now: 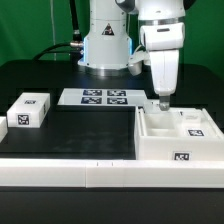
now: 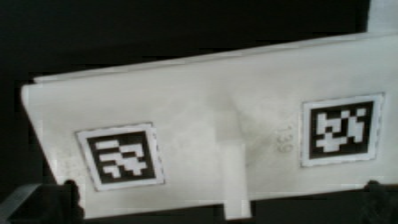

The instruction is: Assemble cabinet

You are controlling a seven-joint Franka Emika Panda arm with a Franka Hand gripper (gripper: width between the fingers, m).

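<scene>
Hovers over the tagged white cabinet (image 1: 155, 148) at lower right of the exterior view with gripper (image 1: 163, 103) spread wide, grips nothing.

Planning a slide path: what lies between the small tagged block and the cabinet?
Only bare black table lies between the small tagged block and the cabinet, in the exterior view; the marker board sits behind that stretch.
</scene>
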